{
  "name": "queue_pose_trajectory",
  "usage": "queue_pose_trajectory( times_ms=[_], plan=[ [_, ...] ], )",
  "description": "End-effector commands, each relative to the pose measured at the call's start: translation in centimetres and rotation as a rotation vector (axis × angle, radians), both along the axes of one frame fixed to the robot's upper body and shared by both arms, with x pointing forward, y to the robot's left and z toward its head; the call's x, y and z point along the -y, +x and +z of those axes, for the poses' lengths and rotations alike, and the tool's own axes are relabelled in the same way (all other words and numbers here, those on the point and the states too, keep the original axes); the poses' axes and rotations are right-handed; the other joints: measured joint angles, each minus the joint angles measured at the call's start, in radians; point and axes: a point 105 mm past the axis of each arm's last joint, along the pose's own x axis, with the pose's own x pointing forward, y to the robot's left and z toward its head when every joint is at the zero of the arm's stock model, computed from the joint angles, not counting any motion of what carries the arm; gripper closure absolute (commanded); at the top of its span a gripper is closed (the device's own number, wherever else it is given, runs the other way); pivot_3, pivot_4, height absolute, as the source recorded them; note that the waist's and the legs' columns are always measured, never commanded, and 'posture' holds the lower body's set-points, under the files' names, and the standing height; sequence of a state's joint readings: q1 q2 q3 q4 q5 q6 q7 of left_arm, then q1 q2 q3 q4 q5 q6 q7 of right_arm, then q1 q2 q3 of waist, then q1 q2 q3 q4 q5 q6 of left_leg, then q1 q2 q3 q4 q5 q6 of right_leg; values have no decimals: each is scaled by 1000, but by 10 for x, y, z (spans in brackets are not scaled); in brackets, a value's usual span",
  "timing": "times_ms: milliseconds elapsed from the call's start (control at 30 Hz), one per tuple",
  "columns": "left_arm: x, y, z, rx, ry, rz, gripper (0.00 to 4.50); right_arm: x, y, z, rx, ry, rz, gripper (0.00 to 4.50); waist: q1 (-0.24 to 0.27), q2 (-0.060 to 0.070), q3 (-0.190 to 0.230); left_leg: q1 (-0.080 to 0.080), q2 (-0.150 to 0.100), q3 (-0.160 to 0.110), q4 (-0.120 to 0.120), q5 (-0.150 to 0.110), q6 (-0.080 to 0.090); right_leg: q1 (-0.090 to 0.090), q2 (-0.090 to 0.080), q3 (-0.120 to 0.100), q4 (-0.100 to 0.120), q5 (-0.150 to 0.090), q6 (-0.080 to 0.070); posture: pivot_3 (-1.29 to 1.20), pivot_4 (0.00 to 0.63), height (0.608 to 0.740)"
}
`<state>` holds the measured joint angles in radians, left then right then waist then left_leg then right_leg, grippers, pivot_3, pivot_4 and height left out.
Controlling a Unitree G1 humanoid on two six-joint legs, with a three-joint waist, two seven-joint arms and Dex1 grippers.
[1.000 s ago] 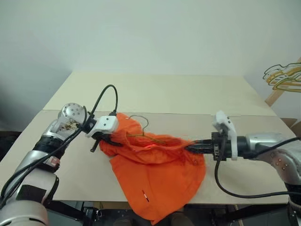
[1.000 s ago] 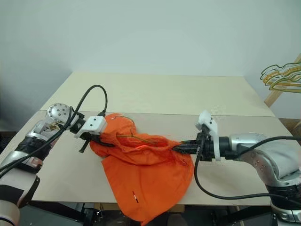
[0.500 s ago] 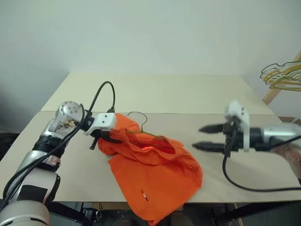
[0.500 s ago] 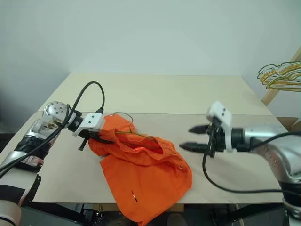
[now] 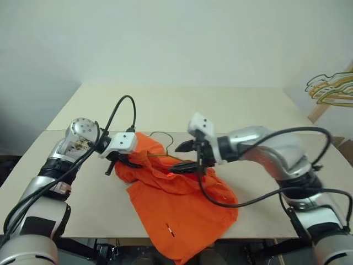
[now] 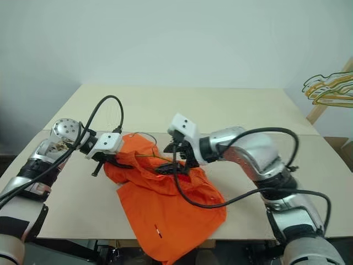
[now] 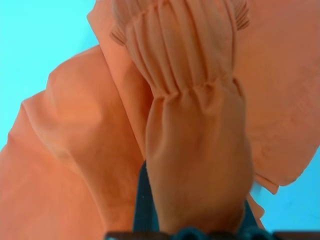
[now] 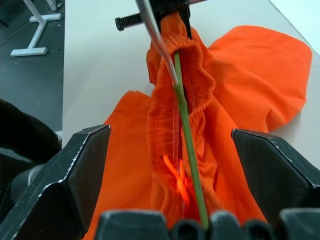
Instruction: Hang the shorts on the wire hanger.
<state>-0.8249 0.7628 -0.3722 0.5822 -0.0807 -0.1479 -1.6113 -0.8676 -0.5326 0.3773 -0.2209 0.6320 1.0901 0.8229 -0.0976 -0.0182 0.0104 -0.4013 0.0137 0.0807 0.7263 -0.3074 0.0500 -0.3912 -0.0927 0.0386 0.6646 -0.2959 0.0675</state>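
My left hand [image 5: 126, 161] is clamped on the shorts [image 5: 179, 204] waistband, mid-frame on the bench [image 5: 231, 110], holding it bunched. My right hand [image 5: 186, 156] is spread wide over the wire hanger [image 8: 186, 120], probably to grab it.

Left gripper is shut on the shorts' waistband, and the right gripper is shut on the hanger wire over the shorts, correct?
Not quite. The right gripper is open: the right wrist view shows its fingers spread wide on either side of the wire hanger, gripping nothing. The left gripper is indeed shut on the shorts.
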Motion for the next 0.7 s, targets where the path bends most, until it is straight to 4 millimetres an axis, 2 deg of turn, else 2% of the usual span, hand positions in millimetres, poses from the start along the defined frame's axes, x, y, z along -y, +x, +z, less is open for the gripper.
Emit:
queue_pose_trajectory(
  times_ms=[33,133,400,433,533,700],
  plan=[
    [3,1,15,40,-18,-22,4500,-8,10,5,41,-18,-16,393,-4,0,0,0,0,0,0,0,0,0,0,0,0,0,0,-98,0,740],
    [3,0,15,39,-19,-27,4500,-16,13,4,48,-26,1,1267,-10,0,0,1,0,0,0,0,-1,0,1,0,0,0,0,-93,0,740],
    [4,-1,18,53,-33,-36,4500,-21,13,3,52,-34,42,4260,-21,0,0,0,0,-3,0,0,-1,0,0,-2,1,0,0,-82,0,740],
    [4,-2,18,59,-37,-42,4500,-21,13,4,56,-32,45,4454,-23,0,0,0,0,-3,0,0,-1,0,0,-2,1,0,0,-72,0,740],
    [3,-4,19,71,-46,-52,4500,-19,12,5,73,-28,67,4454,-25,0,0,0,0,-3,0,1,-1,0,0,-1,1,0,0,-70,0,740],
    [-2,-6,38,67,-130,-15,3177,-8,10,4,95,-34,94,4500,-23,0,0,0,0,-4,0,1,-1,0,0,-2,1,0,0,-67,0,740]
  ],
)
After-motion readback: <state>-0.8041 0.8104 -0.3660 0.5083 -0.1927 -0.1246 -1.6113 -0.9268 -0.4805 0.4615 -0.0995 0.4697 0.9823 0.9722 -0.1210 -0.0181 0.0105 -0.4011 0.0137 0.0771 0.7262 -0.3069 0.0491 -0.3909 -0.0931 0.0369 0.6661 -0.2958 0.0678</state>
